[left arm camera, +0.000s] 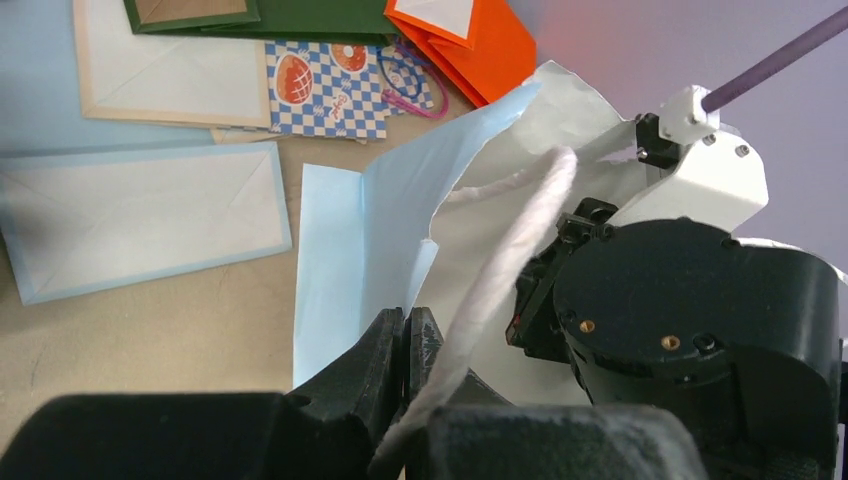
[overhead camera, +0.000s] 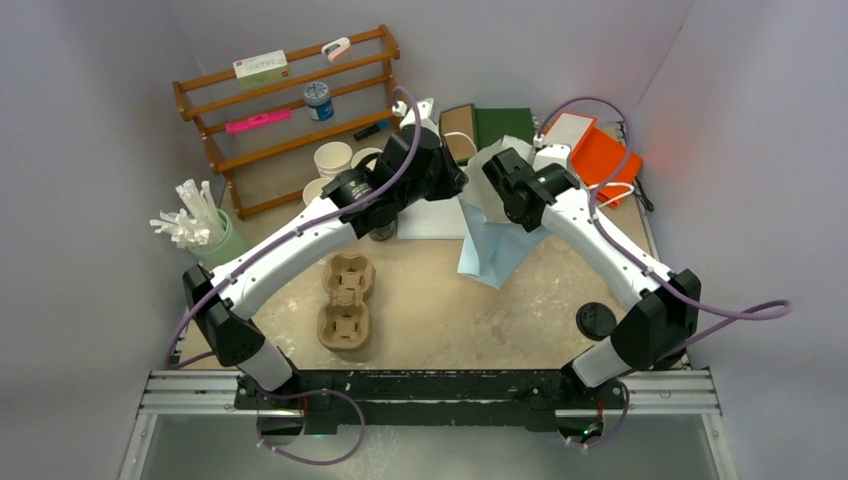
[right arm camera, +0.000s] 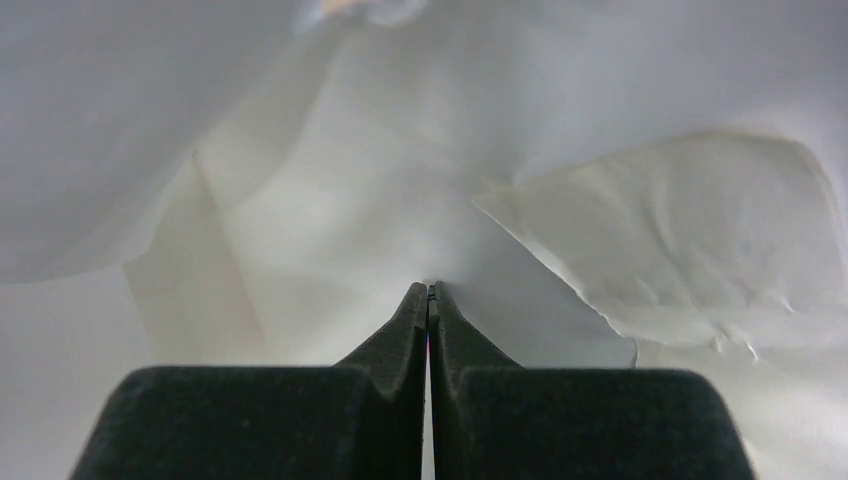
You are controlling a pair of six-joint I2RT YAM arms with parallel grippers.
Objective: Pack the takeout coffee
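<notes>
Black padded fingers of the left gripper sit right up at the lens, pressed together and pinching the top edge of a light blue paper bag. A white twisted cord handle runs past the fingers on the right side. And look beyond it: the right arm's black and white wrist is pushed into the bag's mouth.

Over to the right wrist camera, and it's all white paper in there. The right gripper is fully closed, its tips against the bag's pale inner wall. Whether a fold of paper is caught between them cannot be told.

From above, both arms meet over the bag near the middle of the beige table. A brown moulded cardboard cup carrier lies near the left arm, and a round black lid sits by the right arm's base. Lidless white paper cups stand next to the wooden rack.

As for the lidded white paper takeout coffee cup, none of the three views shows it clearly, so its position cannot be told.
</notes>
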